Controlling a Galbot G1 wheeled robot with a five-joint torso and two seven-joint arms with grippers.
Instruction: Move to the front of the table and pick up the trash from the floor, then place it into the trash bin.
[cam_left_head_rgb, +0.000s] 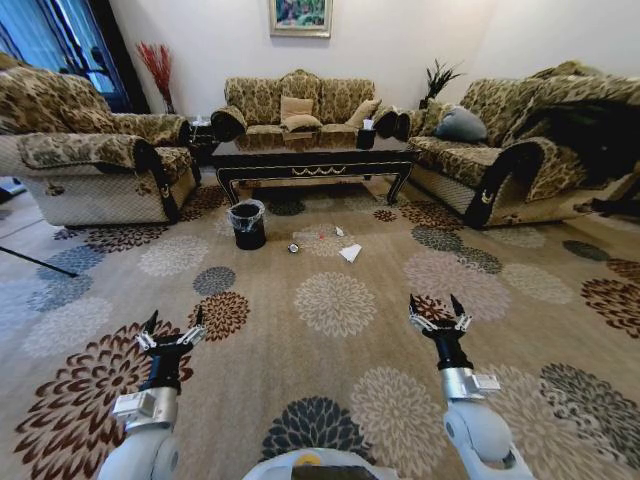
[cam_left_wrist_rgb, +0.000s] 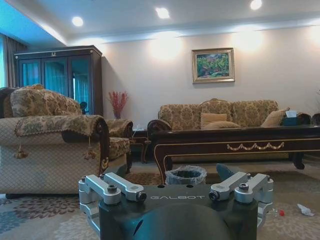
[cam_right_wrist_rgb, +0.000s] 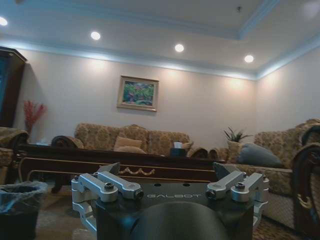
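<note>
fingers (cam_left_head_rgb: 150, 326) spread above floral carpet (cam_left_head_rgb: 330, 300)

Recessed ceiling lights (cam_left_wrist_rgb: 162, 12) are glowing warm and throwing bright patches on the back wall (cam_left_wrist_rgb: 150, 75). The carpet (cam_left_head_rgb: 330, 340) is lying evenly lit with soft shadows, while the head view is bending outward at its edges.

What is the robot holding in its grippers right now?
Nothing. The left gripper and right gripper are both open and empty above the carpet, far from the trash lying near the trash bin.
</note>
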